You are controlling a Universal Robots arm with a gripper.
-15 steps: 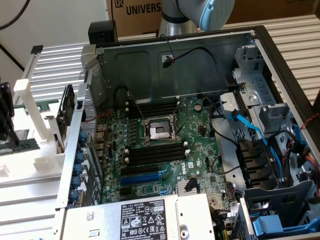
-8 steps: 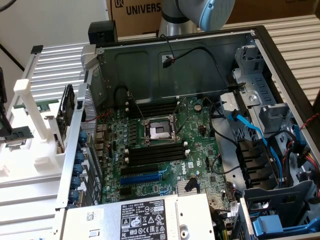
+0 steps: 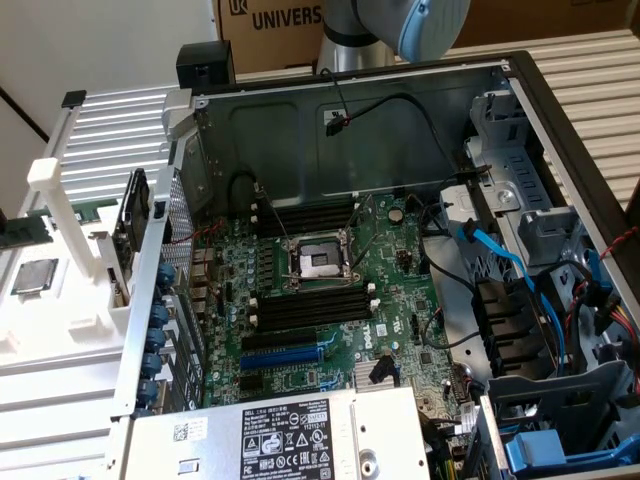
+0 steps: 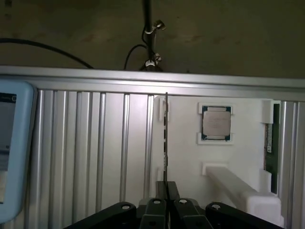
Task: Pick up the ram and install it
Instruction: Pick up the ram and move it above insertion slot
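Start at the ribbed aluminium worktop. The ram appears to hang above it. The jaws stand almost closed and pinch the ram across its two flat faces, so you see the stick edge-on as a thin dark line running out from between them. This hold probably leaves the long contact edge free to enter a slot.

The ram lines up with one edge of the white fixture. Beside it lies the square processor chip, and beyond that a second green stick. Each sits in its own recess, which should stop it sliding.

Use the wrist view to check the grip. Use the exterior view to check the destination:
- **Exterior view's left:** the fixture, the processor chip and the second green stick.
- **Centre:** the motherboard lies flat in the open case, with black memory slots on either side of the processor socket, reachable from above.
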